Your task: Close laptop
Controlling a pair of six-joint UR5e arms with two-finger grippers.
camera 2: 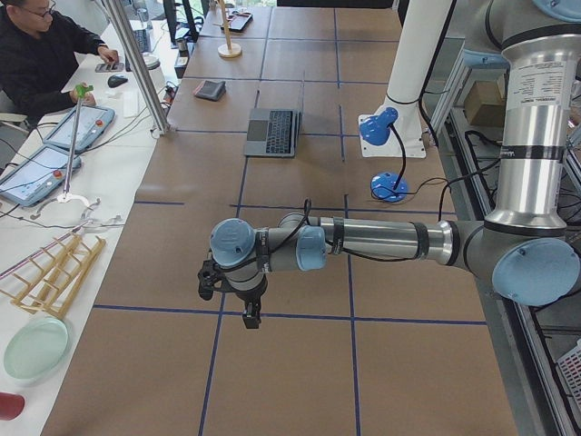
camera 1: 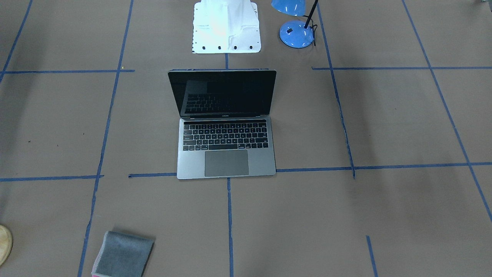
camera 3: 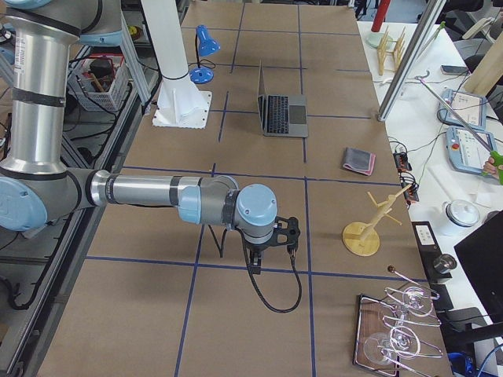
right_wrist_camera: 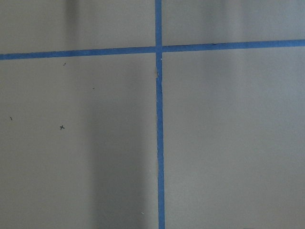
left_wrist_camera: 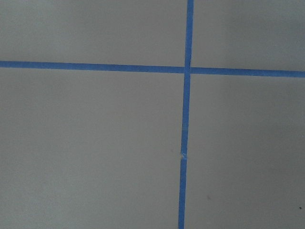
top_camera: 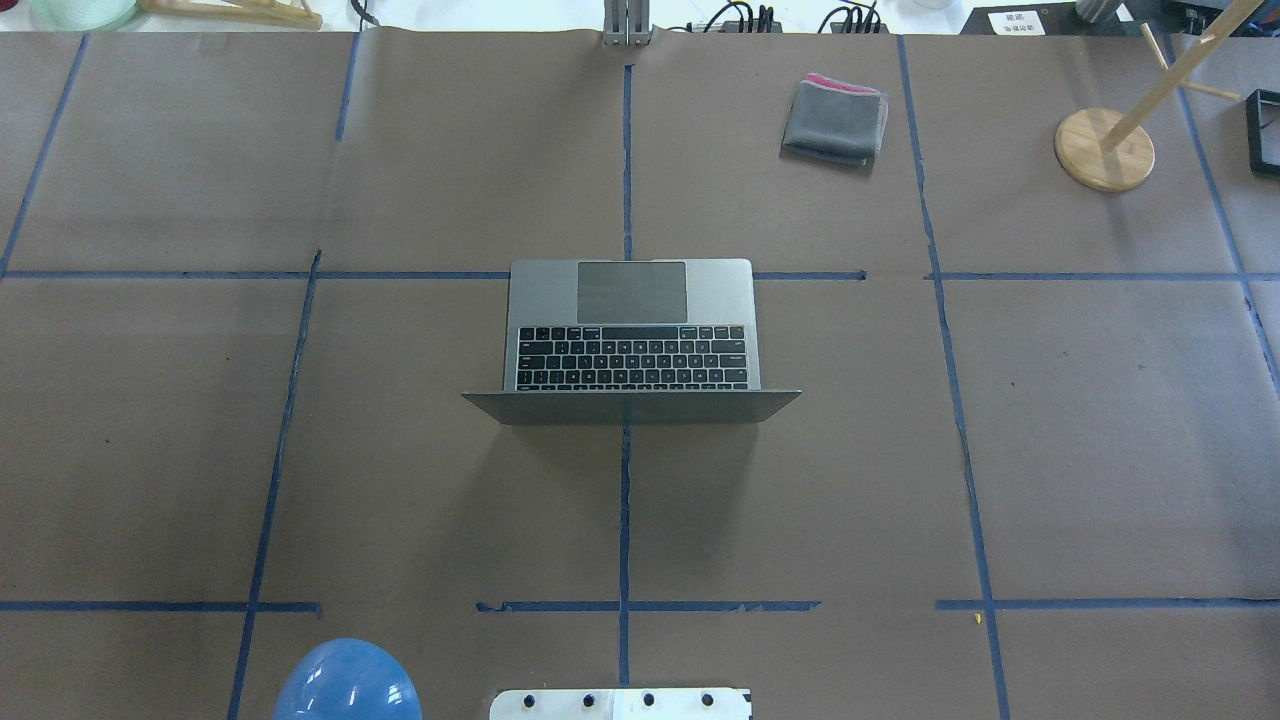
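Note:
The space-grey laptop (camera 1: 264,161) stands open in the middle of the table, its black screen upright and its keyboard and trackpad showing. It also shows in the overhead view (top_camera: 720,300), far off in the left side view (camera 2: 272,132) and in the right side view (camera 3: 283,115). My left gripper (camera 2: 229,302) hangs over the table far from the laptop, toward the left end. My right gripper (camera 3: 272,250) hangs far from it toward the right end. I cannot tell whether either is open or shut. Both wrist views show only brown paper and blue tape.
A folded grey cloth with a pink edge (top_camera: 835,120) lies in front of the laptop, off to one side. A blue desk lamp (camera 1: 296,32) and the white robot base (camera 1: 226,27) stand behind the lid. A wooden stand (top_camera: 1103,148) is at the far right. An operator (camera 2: 41,64) sits at the side table.

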